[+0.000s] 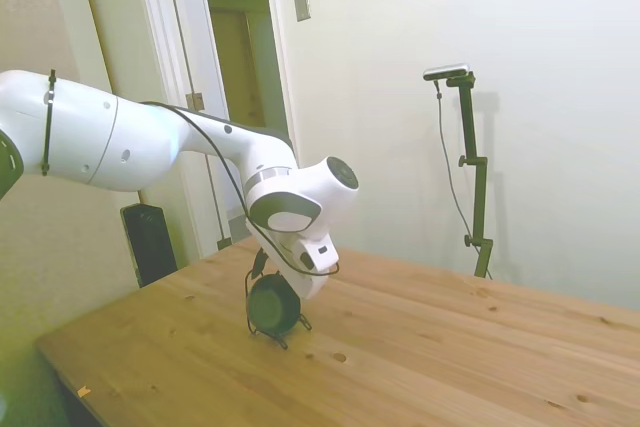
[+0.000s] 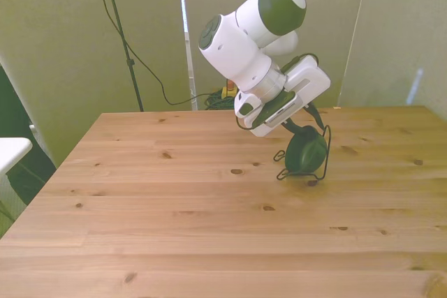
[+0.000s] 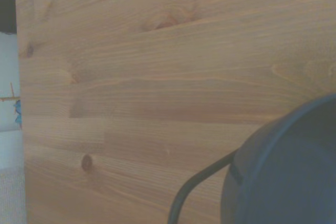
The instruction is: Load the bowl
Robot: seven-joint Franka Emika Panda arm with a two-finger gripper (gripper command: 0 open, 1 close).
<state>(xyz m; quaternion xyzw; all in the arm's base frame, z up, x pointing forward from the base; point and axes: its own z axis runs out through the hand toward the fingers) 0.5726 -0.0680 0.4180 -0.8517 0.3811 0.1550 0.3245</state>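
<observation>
A bare wooden table (image 2: 174,207) fills the scene. The small round dark green bowl (image 2: 306,151) stands on edge in the thin black wire rack (image 2: 318,172) toward the front view's right. Whether the white arm's gripper (image 2: 297,122) pinches it cannot be told. Any sideways tug could tip that light rack.

A small round dark green bowl (image 1: 272,304) (image 2: 305,151) (image 3: 286,174) is seen tipped on its side, standing on edge in a thin black wire rack (image 1: 283,336) (image 2: 307,176) (image 3: 197,187) on the wooden table (image 1: 450,347) (image 2: 174,207) (image 3: 131,77). Its sides are smooth and matte, narrowing to the base. It is set well in from the table's edges, nearer the far edge and toward the front view's right. In the wrist view its curved rim is seen against bare wood, with a rack wire bending beside it.
</observation>
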